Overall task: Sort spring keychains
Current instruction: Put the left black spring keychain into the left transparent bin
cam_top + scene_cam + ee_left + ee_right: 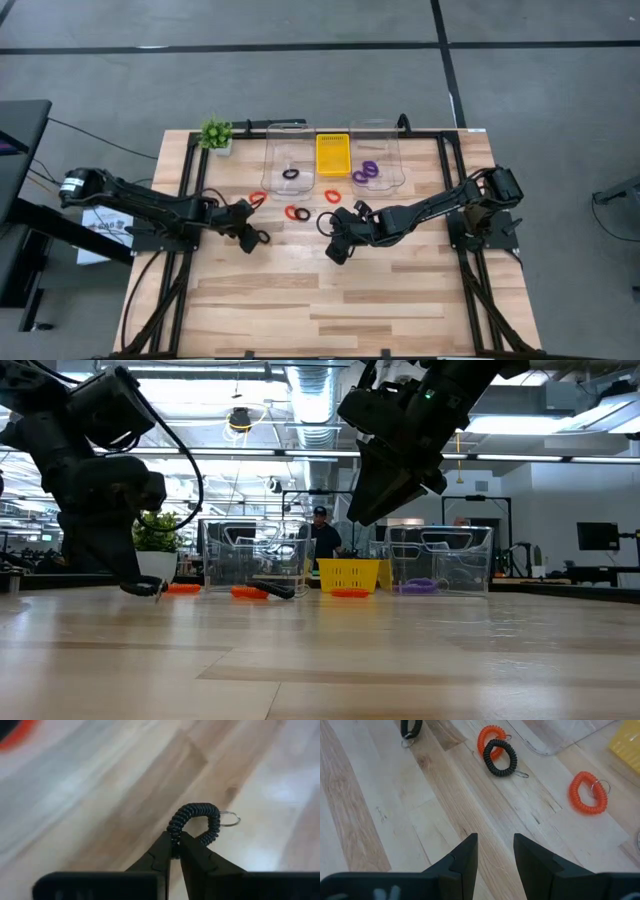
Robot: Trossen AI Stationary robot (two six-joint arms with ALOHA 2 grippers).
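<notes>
My left gripper [257,238] sits low over the table's left middle, shut on a black spring keychain [196,821]. My right gripper [336,250] hangs open above bare wood near the table's middle, well off the surface in the low view [362,512]. Beyond its fingers [495,852] a red-orange keychain and a black one [499,755] lie overlapped flat on the table, with another red-orange one [588,793] nearby. A further red-orange one [257,198] lies on the table by the left arm. One black keychain [290,174] lies in the left clear container and purple ones [366,171] in the right. My left gripper pinches the black keychain's coil [175,831] between its two fingertips, at the near side of the loop. The loop sticks out beyond the fingers with its metal ring [230,819] at the far side. In the low view the fingertips [150,589] are down at table height; whether the loop is lifted clear, I cannot tell.
Two clear containers [283,128] [376,127] flank a yellow tray [333,155] at the far edge, with a small green plant [216,133] at the far left corner. Black rails [187,170] run along both sides. The near half of the table [330,310] is bare wood.
</notes>
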